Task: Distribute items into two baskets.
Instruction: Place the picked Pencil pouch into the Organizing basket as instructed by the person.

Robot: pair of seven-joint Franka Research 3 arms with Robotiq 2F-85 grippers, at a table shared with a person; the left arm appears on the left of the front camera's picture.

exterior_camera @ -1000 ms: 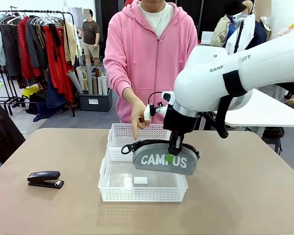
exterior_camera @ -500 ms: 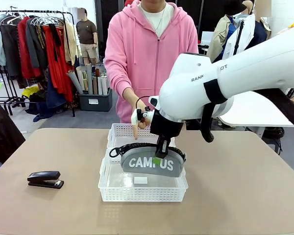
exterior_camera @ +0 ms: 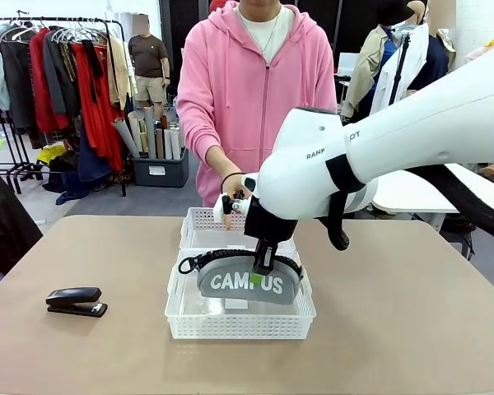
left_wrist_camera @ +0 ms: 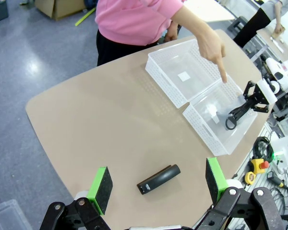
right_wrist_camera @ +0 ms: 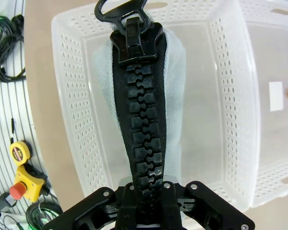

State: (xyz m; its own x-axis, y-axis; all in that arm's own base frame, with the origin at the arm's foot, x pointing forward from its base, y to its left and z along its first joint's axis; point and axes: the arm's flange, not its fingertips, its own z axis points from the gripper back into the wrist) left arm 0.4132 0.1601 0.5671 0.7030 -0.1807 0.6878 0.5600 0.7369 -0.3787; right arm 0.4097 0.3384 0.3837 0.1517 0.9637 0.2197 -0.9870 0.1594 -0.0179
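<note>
A: Right fingers (exterior_camera: 258, 273), status?
B: Clamped tight on the CAMPUS pouch (exterior_camera: 247, 284), pinching its top edge. In the wrist view the black zipper (right_wrist_camera: 139, 120) runs up the middle of the frame from the pinch.
A: Where's the pouch?
B: Upright, lettering facing the camera, lower part inside the near basket (exterior_camera: 239, 331) at lower centre. Can't tell if it touches the basket floor.
A: Other basket?
B: The far basket (exterior_camera: 207, 219) sits right behind it, the two walls touching. Only a white label on its floor.
A: Left fingers (left_wrist_camera: 157, 167)?
B: Spread wide, gripping nothing, high above the desk (exterior_camera: 412, 329).
A: Stapler (exterior_camera: 76, 301)?
B: Lying flat on the desk at lower left, well apart from both baskets.
A: And the person?
B: The person's hand (left_wrist_camera: 212, 47) points an index finger down, about where the two baskets meet.
</note>
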